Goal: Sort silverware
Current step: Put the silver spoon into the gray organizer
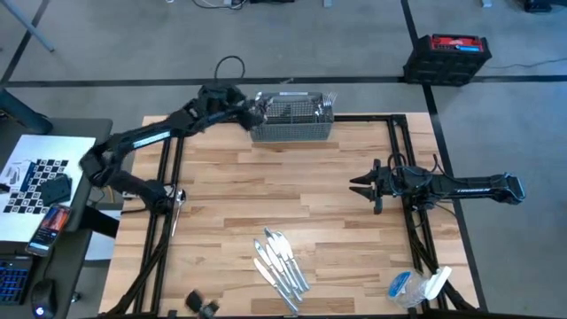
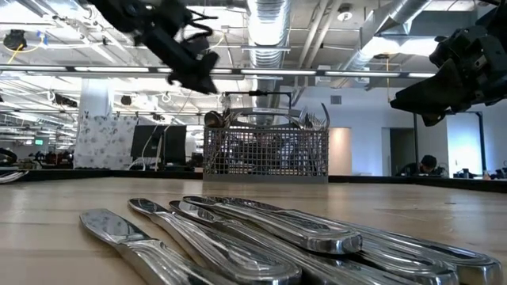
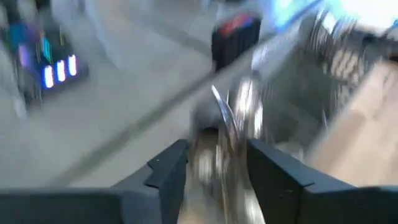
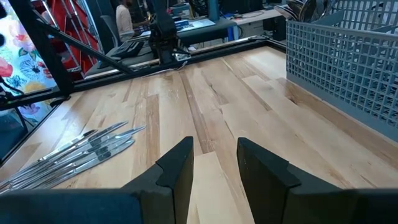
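Observation:
Several silver table knives (image 1: 282, 261) lie side by side on the near middle of the table and fill the foreground of the low view (image 2: 261, 237). A grey wire-mesh basket (image 1: 292, 120) stands at the far edge with more silverware upright in it (image 2: 313, 120). My left gripper (image 1: 257, 111) hangs above the basket's left end (image 2: 190, 67) and is opening. My right gripper (image 1: 357, 186) waits open above the table's right side, touching nothing (image 4: 214, 168). My left gripper holds nothing; shiny silverware (image 3: 227, 143) shows between its two fingers (image 3: 168, 174). The metal past the fingertips stands in the basket. The wrist view is blurred, so I cannot tell which pieces they are. They stand in the basket's left end.
A crumpled clear plastic bag (image 1: 416, 288) lies at the near right corner. A small black object (image 1: 202, 306) sits at the near left edge. Bare wood spreads between the knives and the basket. A red and black case (image 1: 447, 58) stands on the floor beyond the table.

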